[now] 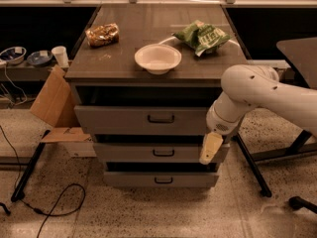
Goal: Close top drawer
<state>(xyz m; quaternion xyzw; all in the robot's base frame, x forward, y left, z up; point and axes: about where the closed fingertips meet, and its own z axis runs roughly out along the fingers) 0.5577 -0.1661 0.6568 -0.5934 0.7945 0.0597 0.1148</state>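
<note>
The top drawer (124,119) is the tallest grey front of three, with a small dark handle (161,118) at its centre. It stands pulled out a little, with a dark gap between it and the cabinet top. My gripper (210,149) hangs pointing down at the end of the white arm (247,90). It is in front of the right end of the middle drawer (148,152), just below the top drawer's lower right corner and right of its handle. The bottom drawer (156,180) lies beneath.
On the cabinet top sit a white bowl (157,58), a green chip bag (200,35) and a brown snack bag (102,34). A cardboard box (54,105) leans at the left. A cable (59,202) lies on the floor. A black table leg (252,165) slants at the right.
</note>
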